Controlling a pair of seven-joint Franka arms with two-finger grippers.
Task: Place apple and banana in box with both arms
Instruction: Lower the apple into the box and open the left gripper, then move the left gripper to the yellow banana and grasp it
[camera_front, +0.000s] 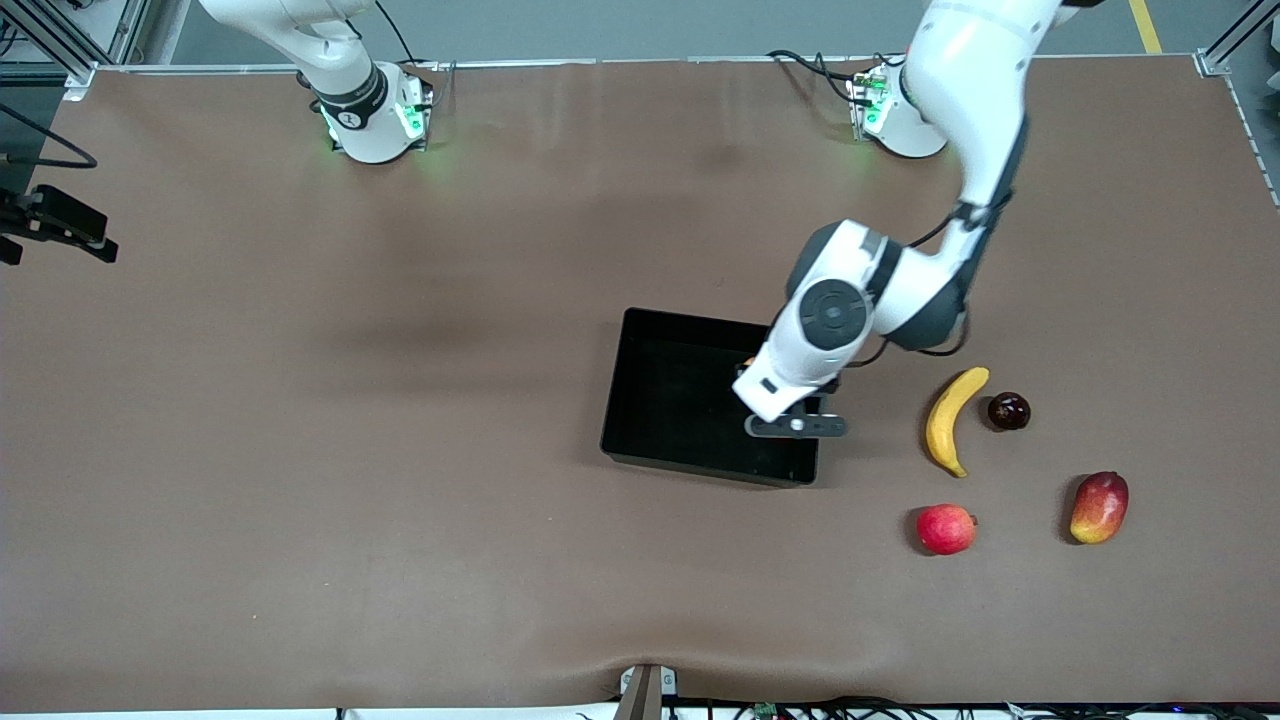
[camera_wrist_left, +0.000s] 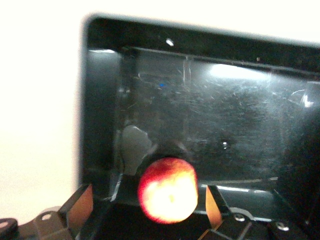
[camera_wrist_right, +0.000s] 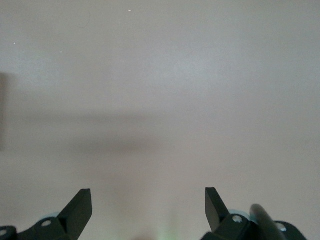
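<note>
Where fingers gape, apple (camera_wrist_left: 168, 190) red, yellow-streaked

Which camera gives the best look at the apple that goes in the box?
The left wrist view: the apple, red with a pale yellow patch, sits between the open left gripper fingers over the box. In the front view the left arm hides it. The right wrist view shows none of it.

Left gripper (camera_wrist_left: 145, 205) hangs low, fingers spread; right gripper (camera_wrist_right: 148, 207) waits, fingers spread.

Blurred apple (camera_wrist_left: 168, 190), overexposed table (camera_wrist_left: 40, 125), glare-streaked box (camera_wrist_left: 100, 100).
</note>
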